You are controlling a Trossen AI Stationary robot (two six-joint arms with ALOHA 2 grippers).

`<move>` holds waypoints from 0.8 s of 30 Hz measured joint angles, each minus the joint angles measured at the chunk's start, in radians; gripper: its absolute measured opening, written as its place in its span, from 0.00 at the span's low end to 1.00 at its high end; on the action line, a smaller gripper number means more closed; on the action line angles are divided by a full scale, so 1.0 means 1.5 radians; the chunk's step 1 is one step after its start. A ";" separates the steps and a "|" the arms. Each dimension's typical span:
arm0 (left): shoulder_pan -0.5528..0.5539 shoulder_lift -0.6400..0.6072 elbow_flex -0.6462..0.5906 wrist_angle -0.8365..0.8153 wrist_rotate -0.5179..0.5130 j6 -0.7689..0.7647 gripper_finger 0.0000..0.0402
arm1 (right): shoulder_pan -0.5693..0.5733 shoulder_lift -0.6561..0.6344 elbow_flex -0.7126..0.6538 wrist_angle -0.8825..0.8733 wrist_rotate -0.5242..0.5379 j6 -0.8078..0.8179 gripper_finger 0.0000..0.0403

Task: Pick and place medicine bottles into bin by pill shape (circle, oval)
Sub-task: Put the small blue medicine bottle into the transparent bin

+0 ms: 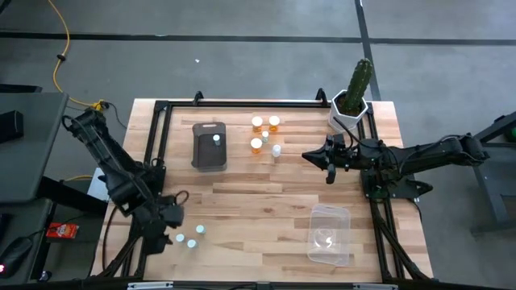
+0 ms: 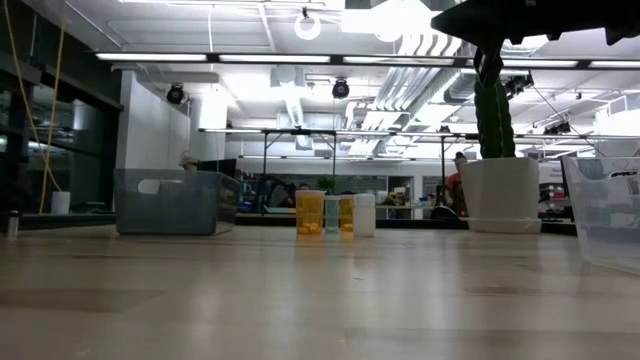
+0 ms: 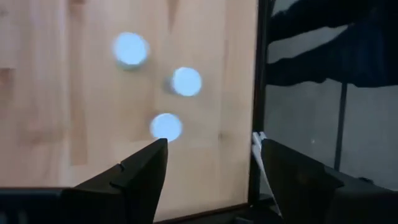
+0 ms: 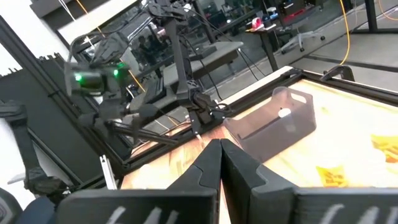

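Bottles (image 3: 166,126) lie just beyond left gripper (image 3: 208,168) (jaws apart).

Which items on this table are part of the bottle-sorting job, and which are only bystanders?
Part of the job:
- orange bottles
- pale bottles near the left gripper
- bottle in the grey bin
- grey bin
- clear bin

Bystanders:
- cactus in a white pot
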 joint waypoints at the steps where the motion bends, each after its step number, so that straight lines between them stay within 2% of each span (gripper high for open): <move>1: -0.006 0.014 0.000 0.008 -0.001 -0.003 0.64 | 0.000 0.000 0.000 -0.002 0.000 0.000 0.00; 7: -0.039 0.096 0.000 0.009 -0.022 -0.003 0.66 | 0.000 0.000 0.000 -0.015 0.013 -0.001 0.00; 13: -0.063 0.149 0.000 0.004 -0.135 -0.007 0.66 | 0.000 0.000 0.000 -0.031 0.015 0.000 0.00; 24: -0.092 0.202 0.000 0.007 -0.134 -0.009 0.66 | 0.000 0.000 0.000 -0.046 0.017 -0.001 0.00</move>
